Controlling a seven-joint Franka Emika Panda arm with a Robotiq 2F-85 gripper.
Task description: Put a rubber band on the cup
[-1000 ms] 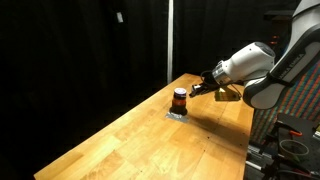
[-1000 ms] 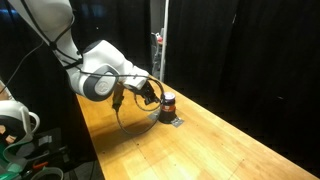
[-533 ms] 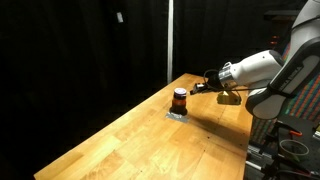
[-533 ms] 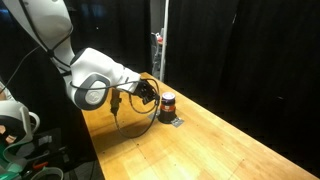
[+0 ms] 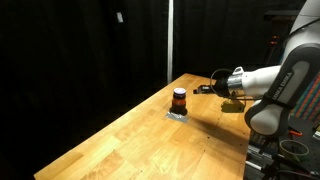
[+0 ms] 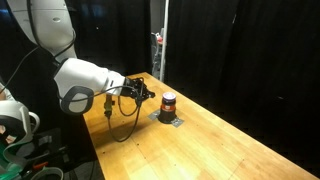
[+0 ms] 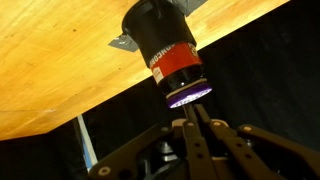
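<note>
1. A pale wooden table [image 5: 130, 140] fills the foreground in both exterior views, its planks warmly lit.
2. Black curtains [image 5: 80, 50] hang behind it as the backdrop.
3. A thin light pole [image 5: 170, 40] stands upright beyond the table's far edge.
4. Dim, cluttered equipment [image 6: 20, 150] sits beside the table.

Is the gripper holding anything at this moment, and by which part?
Not the cup: the gripper is apart from it. Its fingertips meet in the wrist view; whether a rubber band is pinched between them cannot be told.
</note>
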